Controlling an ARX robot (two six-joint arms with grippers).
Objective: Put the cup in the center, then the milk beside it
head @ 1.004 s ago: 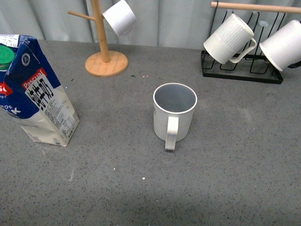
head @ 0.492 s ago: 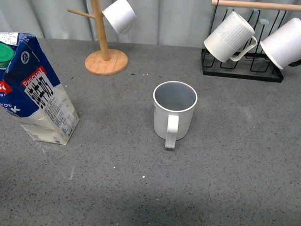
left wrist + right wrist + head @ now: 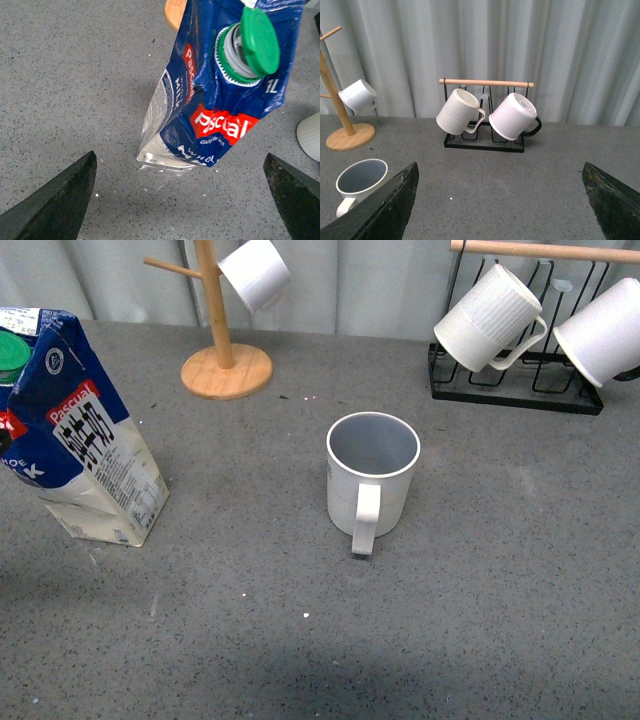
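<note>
Milk [image 3: 85, 430]: stands on the grey table [image 3: 500, 590] at the far left of the front view, its green cap [image 3: 12, 355] at the picture's left edge, red label showing, sides dented; well apart from the cup.
Left gripper [image 3: 180, 156]: spread wide, holding nothing; in the left wrist view one dark finger [image 3: 55, 200] lies to each side of the carton, neither touching it.
Mug tree [image 3: 222, 340]: wooden, on a round base at the back left, with a smooth white mug [image 3: 255, 273] hanging from a peg.
Cup [image 3: 372, 480]: upright near the middle of the table, grey-blue inside, squared handle turned toward the front camera, standing free.
Right gripper [image 3: 500, 165]: spread wide, nothing between its fingers; its wrist view looks over the table toward the rack.
Rack [image 3: 515, 390]: black wire with a wooden bar, at the back right, holding a ribbed white mug [image 3: 490, 322] and, further right, a plain white mug [image 3: 605, 335], both tilted.
</note>
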